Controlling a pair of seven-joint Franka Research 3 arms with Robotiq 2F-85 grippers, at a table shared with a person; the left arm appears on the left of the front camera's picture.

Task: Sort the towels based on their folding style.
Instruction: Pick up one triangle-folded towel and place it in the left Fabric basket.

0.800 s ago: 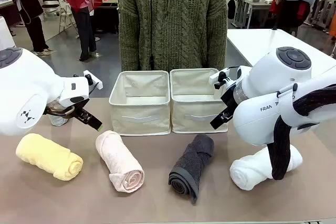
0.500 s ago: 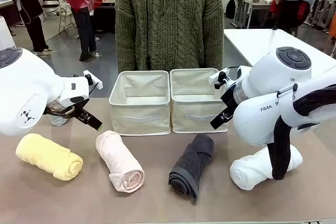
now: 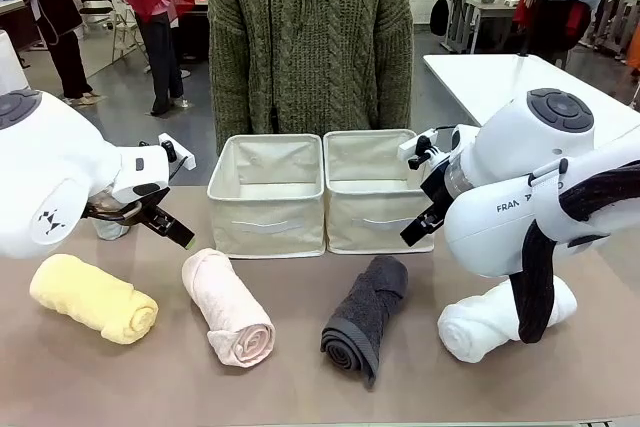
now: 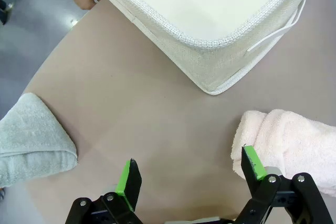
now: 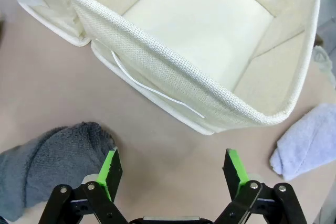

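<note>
The left gripper (image 4: 189,163) and right gripper (image 5: 171,158) are hanging wide open, gripping nothing, poised by the far ends of the pink rolled towel (image 3: 228,307) and dark grey rolled towel (image 3: 365,317). Both towels are lying near, in front of two cream bins (image 3: 265,227), probably one per folding style.

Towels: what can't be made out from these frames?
White rolled towel: front view, partly hidden by the right arm and its black cable.
Pale teal folded towel: left wrist view, cut off by the left edge; number of folds unclear.
Light blue folded towel: right wrist view, cut off by the right edge.
</note>
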